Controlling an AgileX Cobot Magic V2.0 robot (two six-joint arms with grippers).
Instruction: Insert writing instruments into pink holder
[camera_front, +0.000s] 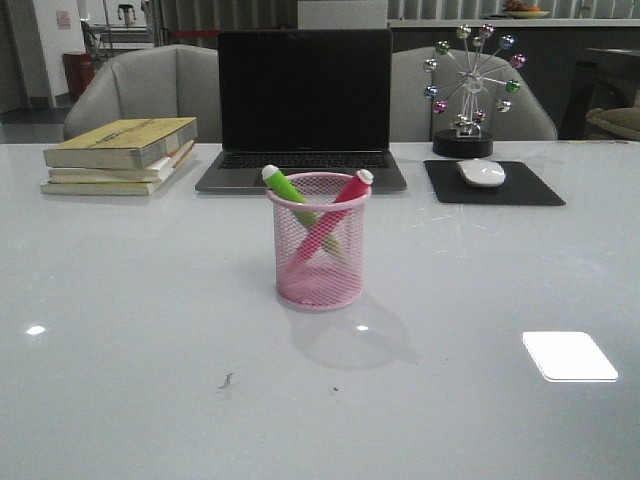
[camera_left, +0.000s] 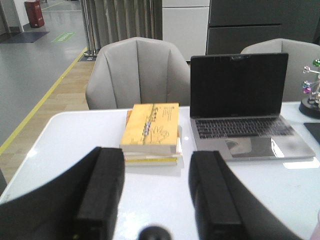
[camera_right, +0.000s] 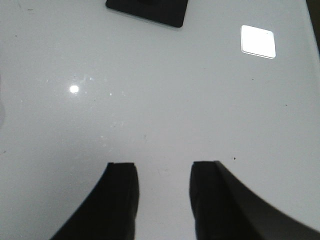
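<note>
Behind the pink wire-mesh holder (camera_front: 320, 243) a dark-screened laptop (camera_front: 304, 105) stood open at the far side of the table, with a stack of yellow-covered books (camera_front: 122, 155) to its left and a black mouse pad (camera_front: 492, 183) carrying a white mouse (camera_front: 481, 172) to its right. A desk ornament shaped like a wheel of coloured beads (camera_front: 470, 85) stood on a black base just behind the pad. Nothing lay between the holder and the near edge of the table.

The holder stood upright near the middle of the table. The green marker (camera_front: 290, 192) and the magenta marker (camera_front: 334, 218) both rested inside it, crossed over each other, the green one leaning left and the magenta one leaning right, their whitish ends rising above the rim.

The left gripper (camera_left: 155, 200) had its fingers (camera_left: 102, 192) apart, with nothing between them; beyond them its wrist view showed the books and the laptop. The right gripper (camera_right: 160, 200) likewise had its fingers (camera_right: 120, 200) spread and bare, above plain tabletop, with a corner of the mouse pad at the far edge of its wrist view. Neither gripper appeared in the front view.

The table (camera_front: 130, 340) was glossy and white, reflecting ceiling lights as bright patches. Two grey padded chairs (camera_front: 140, 85) stood behind it, and the room beyond showed a grey floor with a yellow line.
</note>
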